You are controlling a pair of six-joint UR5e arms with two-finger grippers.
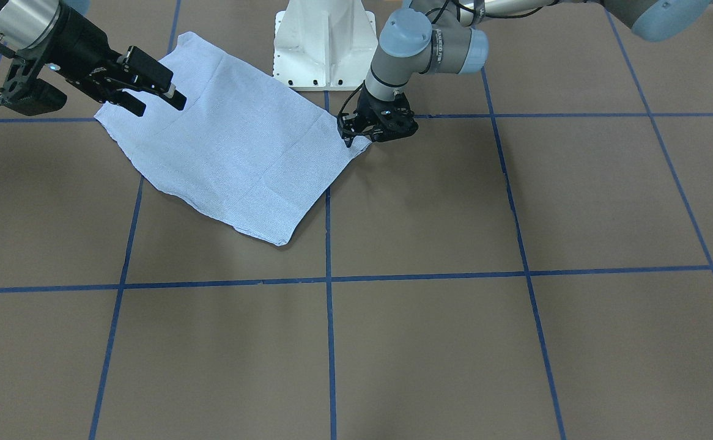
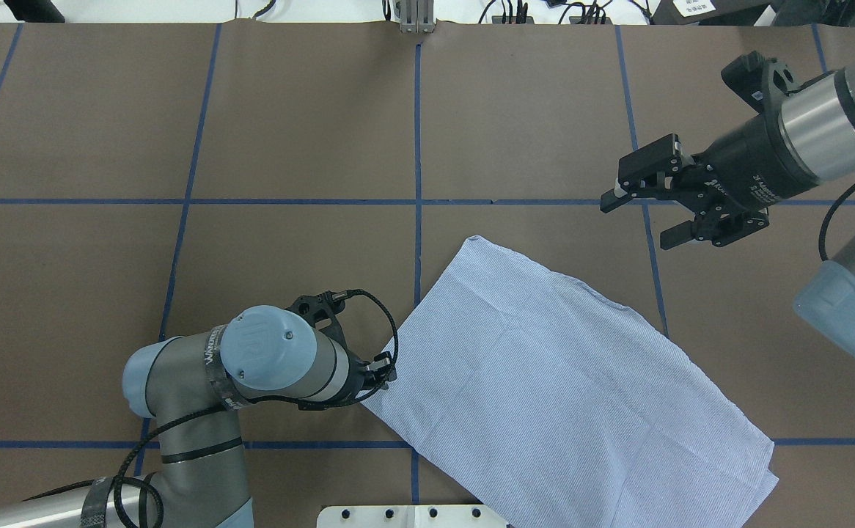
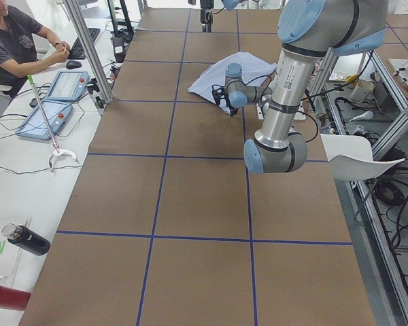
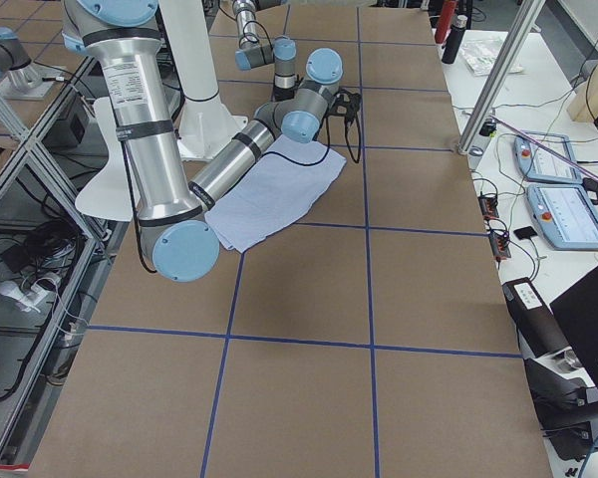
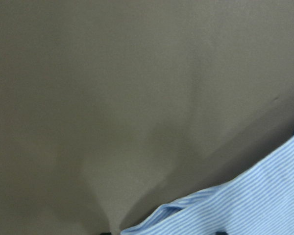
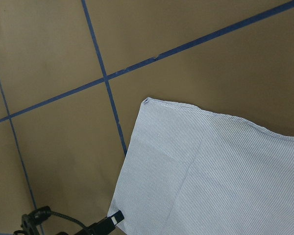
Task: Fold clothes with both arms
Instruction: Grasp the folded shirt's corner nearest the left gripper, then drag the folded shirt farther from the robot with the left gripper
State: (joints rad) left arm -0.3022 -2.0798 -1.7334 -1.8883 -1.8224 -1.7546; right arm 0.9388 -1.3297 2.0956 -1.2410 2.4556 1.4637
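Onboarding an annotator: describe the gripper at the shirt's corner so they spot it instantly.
Start at the white pedestal base; the folded striped shirt lies just in front of it. The left gripper points down at the shirt's corner, low at the cloth, while the right gripper hovers open in the air.

The light blue-and-white striped shirt [image 2: 567,381] lies folded flat, a slanted rectangle near the tabletop's robot-side edge, the left tool [image 1: 351,137] at one corner, the right tool [image 2: 636,224] spread open nearby.
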